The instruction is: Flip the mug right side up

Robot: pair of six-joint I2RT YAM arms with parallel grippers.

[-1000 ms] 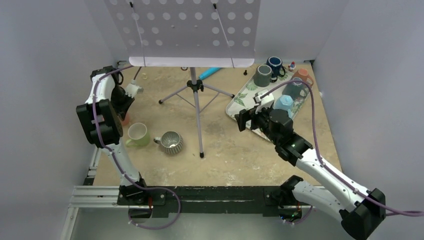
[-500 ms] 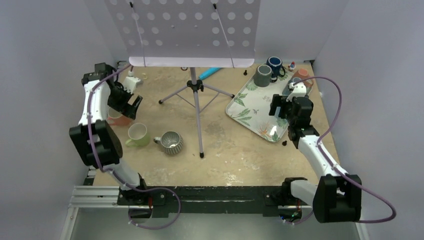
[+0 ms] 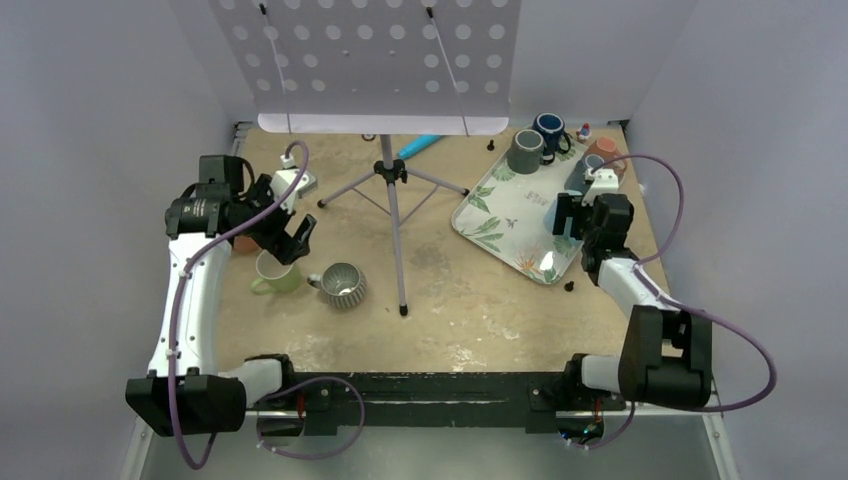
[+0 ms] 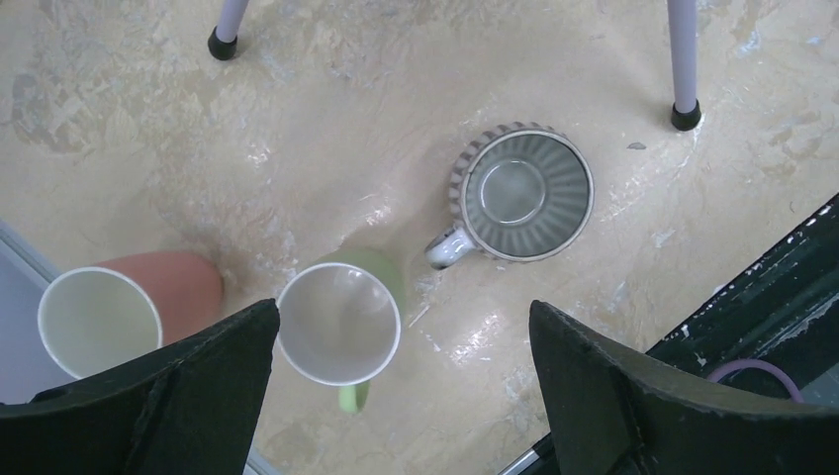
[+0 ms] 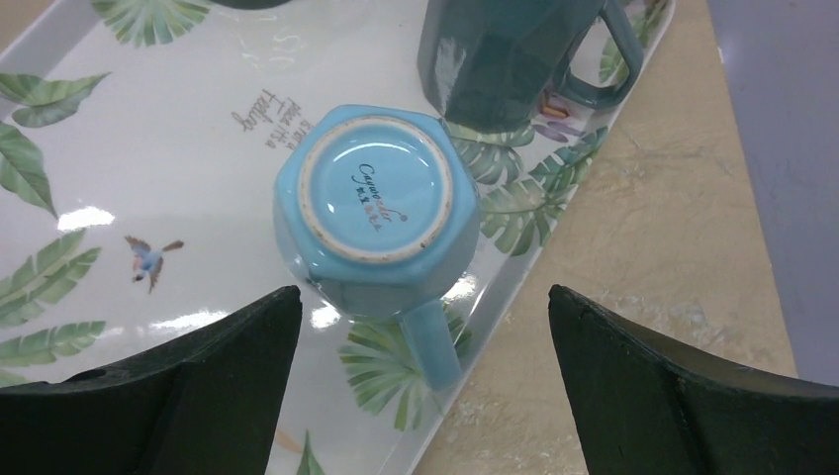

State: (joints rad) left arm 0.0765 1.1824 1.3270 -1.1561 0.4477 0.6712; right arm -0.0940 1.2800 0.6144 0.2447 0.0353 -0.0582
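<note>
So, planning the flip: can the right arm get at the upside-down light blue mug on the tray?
Probably yes. The right gripper hangs open directly above the light blue mug, which sits base up on the tray; nothing lies between them.

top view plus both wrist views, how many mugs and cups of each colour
grey: 2 (ribbed mug, plain grey mug)
green mug: 1
pink cup: 1
navy mug: 1
orange mug: 1
teal mug: 1
light blue mug: 1
total: 8
</note>
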